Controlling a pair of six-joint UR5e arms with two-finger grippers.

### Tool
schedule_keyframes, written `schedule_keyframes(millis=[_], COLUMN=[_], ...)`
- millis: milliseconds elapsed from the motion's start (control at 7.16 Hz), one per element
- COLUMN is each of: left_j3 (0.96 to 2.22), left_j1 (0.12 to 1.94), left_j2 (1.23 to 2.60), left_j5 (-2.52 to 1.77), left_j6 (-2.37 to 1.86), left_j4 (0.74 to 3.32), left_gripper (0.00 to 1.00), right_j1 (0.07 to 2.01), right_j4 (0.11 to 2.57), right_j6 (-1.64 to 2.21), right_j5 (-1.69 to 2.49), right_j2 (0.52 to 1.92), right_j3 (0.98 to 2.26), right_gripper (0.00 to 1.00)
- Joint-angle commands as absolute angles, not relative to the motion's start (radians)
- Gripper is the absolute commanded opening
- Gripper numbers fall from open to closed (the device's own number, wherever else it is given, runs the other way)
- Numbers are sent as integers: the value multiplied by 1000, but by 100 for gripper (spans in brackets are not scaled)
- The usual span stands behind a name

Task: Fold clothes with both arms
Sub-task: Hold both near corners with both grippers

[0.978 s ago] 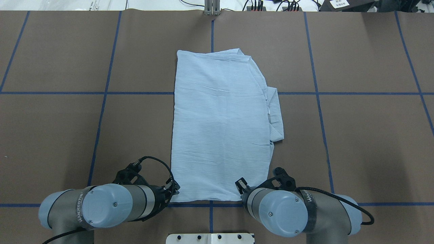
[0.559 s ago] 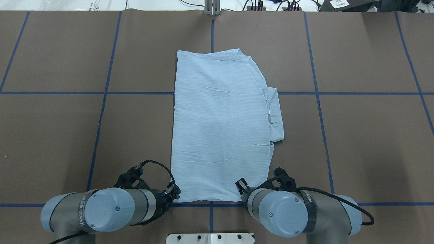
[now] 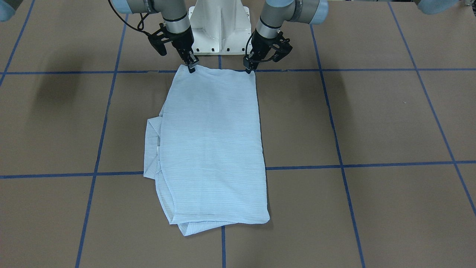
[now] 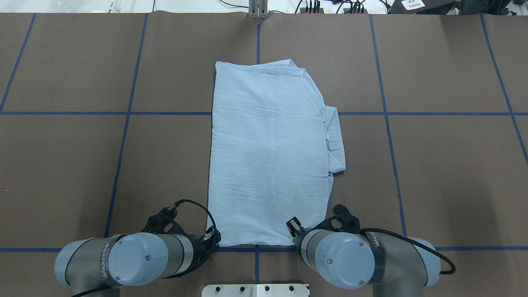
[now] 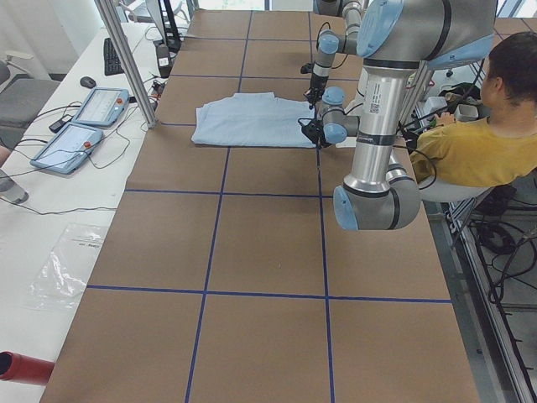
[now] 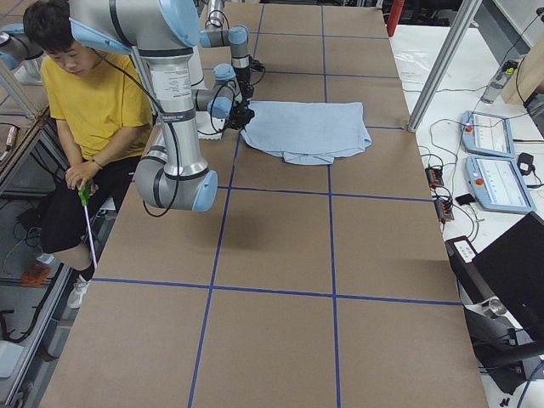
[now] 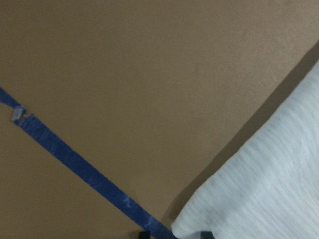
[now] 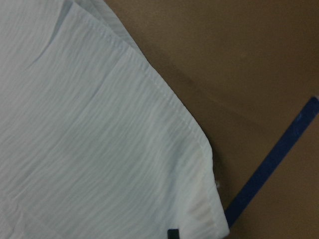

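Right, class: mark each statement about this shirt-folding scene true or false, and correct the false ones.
1. The light blue, finely striped shirt lies flat on the brown table. True.
2. The black left pincer and black right pincer are at the shirt's two corners nearest the white pedestal base. True.
3. The shirt's extra cloth layers poke out on the left pincer's side. False: the right pincer's side.
4. A person in a yellow top sits by the table. True.
5. The table's tape lines are red. False: they are blue.

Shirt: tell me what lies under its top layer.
Lower folded layers of the shirt poke out along one side and the far end, on the brown table cover. Anything else beneath is covered.
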State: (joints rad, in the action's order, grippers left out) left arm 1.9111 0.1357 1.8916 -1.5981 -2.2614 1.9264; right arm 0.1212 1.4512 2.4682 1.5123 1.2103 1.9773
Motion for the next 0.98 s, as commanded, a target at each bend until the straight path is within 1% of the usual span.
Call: schedule_keyframes(millis=[0, 280, 559, 699, 839], left_j3=[1916, 1931, 1976, 2009, 2079], left_j1=[152, 198, 210, 209, 207], left_j2=[1896, 1896, 1893, 1891, 1896], left_j5=[-1595, -1598, -1600, -1601, -1601], left_j6=[-2263, -2260, -2257, -2256, -2258], left_j4=[1924, 1922, 1910, 1895, 1847], left_gripper=[0, 0, 0, 0, 0], right_j1=[121, 123, 126, 130, 136], right_j4=[1451, 1451, 1453, 1454, 1456], right_j6=[2468, 2468, 2468, 2468, 2468], right_j5=[1513, 1511, 1512, 1514, 1517], right_j2=[1210, 1209, 1210, 1213, 1250], right_j3=[1979, 1979, 1985, 2000, 2055], right_gripper=[0, 0, 0, 0, 0])
